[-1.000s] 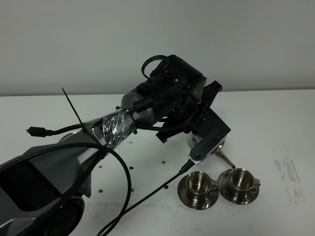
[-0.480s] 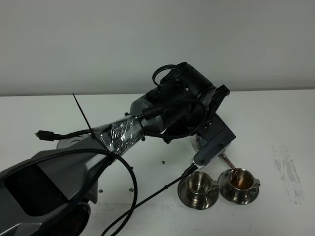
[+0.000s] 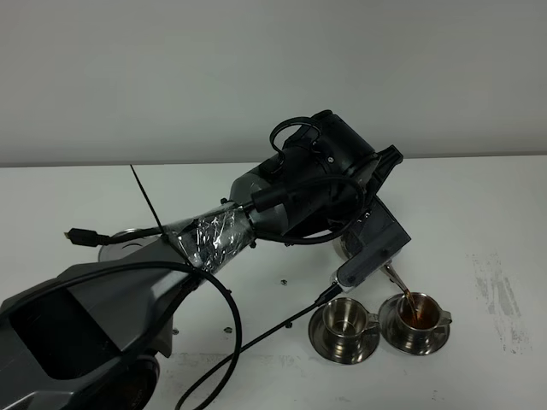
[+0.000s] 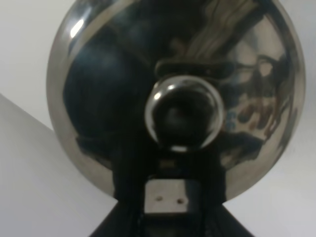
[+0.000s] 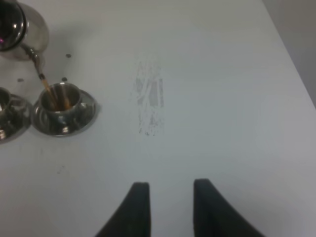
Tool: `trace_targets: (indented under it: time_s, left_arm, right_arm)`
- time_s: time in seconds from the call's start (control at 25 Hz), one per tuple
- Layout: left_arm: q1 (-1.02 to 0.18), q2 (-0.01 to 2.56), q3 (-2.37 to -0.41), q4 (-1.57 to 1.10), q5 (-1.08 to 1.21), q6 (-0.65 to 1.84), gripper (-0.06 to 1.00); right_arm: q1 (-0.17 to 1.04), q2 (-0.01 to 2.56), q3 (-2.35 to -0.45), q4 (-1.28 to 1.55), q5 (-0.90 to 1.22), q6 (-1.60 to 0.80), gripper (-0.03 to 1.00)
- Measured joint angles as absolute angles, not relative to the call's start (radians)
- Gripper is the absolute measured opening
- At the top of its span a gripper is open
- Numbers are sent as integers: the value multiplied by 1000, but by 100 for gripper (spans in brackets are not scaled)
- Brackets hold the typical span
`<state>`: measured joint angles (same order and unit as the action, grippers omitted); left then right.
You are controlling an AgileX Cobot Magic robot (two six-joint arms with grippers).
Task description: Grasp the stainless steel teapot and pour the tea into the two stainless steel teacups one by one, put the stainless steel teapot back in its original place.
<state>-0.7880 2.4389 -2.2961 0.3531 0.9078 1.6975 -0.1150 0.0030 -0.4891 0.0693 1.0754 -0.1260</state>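
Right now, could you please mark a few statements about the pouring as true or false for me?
The teapot is tilted and pouring out tea. True.
The tea lands in the left cup of the high view. False: it lands in the right cup; the other looks empty.
Each cup sits on its own saucer. True.
The teapot is standing upright, untouched. False: it is held tilted, off the table.

The white counter (image 3: 479, 196) carries one steel saucer (image 3: 342, 355) just beside another (image 3: 415, 349), near a grey scuff (image 3: 496, 295).
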Motion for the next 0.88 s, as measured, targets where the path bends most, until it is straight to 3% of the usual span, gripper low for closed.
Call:
trace_targets:
  time_s: [0.88]
  left_arm:
    - [-813,2439,-2296,425,878,1692,26]
  right_arm:
    - [-115,3,-489,69,1075,-126,24]
